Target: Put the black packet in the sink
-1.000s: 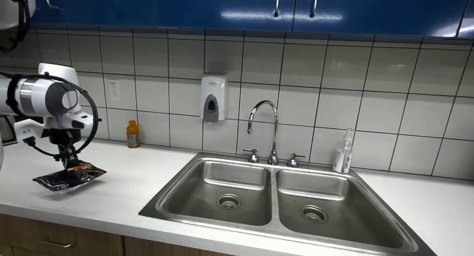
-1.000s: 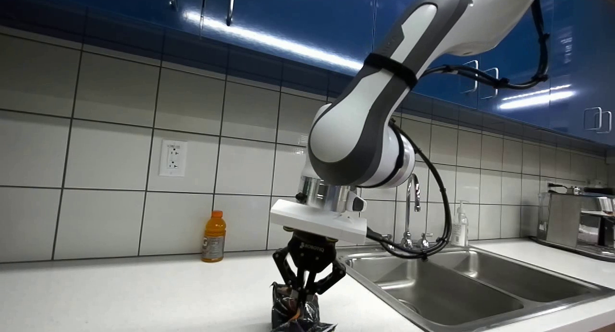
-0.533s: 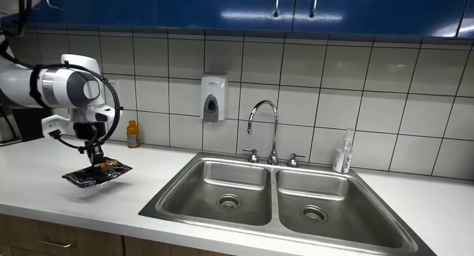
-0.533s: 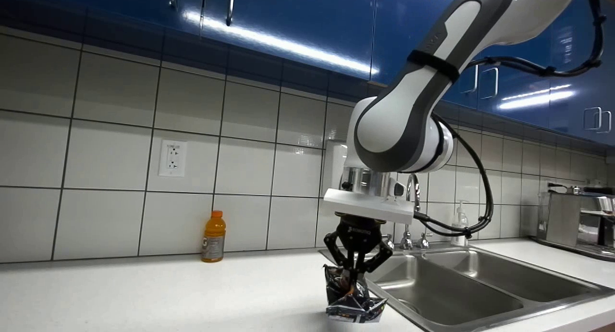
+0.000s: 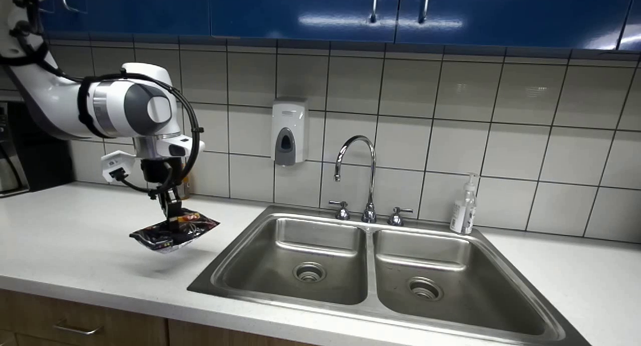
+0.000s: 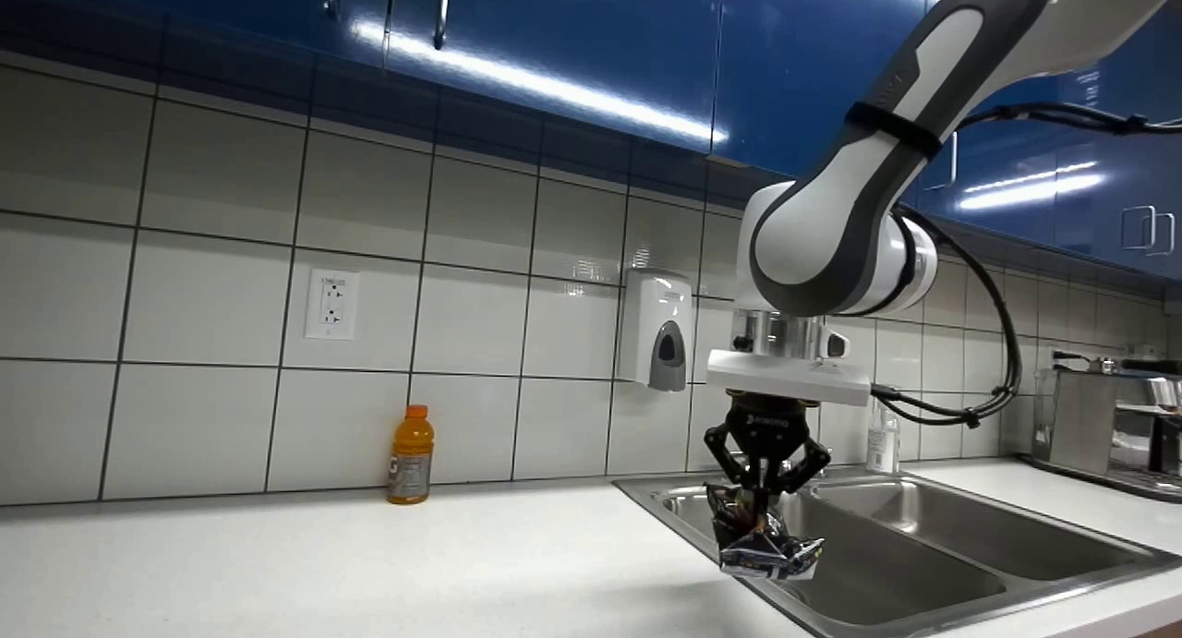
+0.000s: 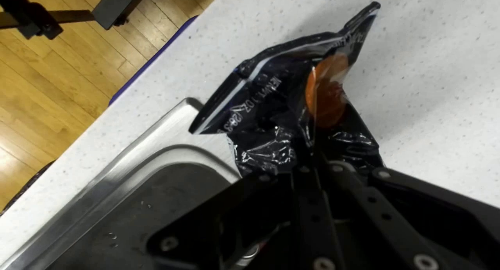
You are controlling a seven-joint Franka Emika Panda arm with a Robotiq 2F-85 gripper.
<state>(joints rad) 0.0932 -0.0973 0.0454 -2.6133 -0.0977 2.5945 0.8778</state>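
Your Robotiq gripper [image 6: 759, 512] and the black snack packet [image 7: 279, 100] have moved closer to the stainless-steel double-basin sink [image 5: 371, 272], now just beside the gripper. You're pinching the packet by its middle, directly below the gripper, raised off the white counter [image 5: 60, 236].

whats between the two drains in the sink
A steel divider runs down the middle of the sink; an exterior view shows one drain on each side.

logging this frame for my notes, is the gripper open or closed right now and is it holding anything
Gripper: closed, holding the black packet clear of the white counter.
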